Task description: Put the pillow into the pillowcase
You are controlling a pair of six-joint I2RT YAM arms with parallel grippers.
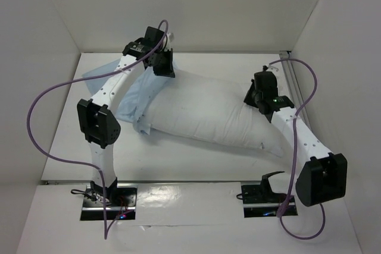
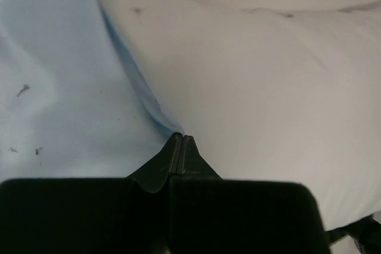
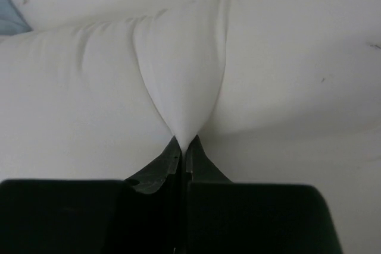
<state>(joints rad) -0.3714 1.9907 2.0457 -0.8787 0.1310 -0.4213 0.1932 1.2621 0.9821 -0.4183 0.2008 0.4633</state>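
The plump white pillow (image 1: 208,114) lies across the middle of the table, its left end under the edge of the pale blue pillowcase (image 1: 140,96). My left gripper (image 1: 165,66) is shut on the pillowcase's edge at the pillow's far left corner; in the left wrist view the blue cloth (image 2: 59,87) runs into the closed tips (image 2: 181,140) beside the pillow (image 2: 268,75). My right gripper (image 1: 253,94) is shut on a pinch of the pillow's fabric (image 3: 184,75) near its right end, the cloth pulled into a fold at the tips (image 3: 184,144).
White walls enclose the table on the left, back and right. Purple cables loop from both arms, one out to the left (image 1: 36,117). The pillowcase spreads toward the back left corner (image 1: 95,72). The arm bases (image 1: 107,197) stand at the near edge.
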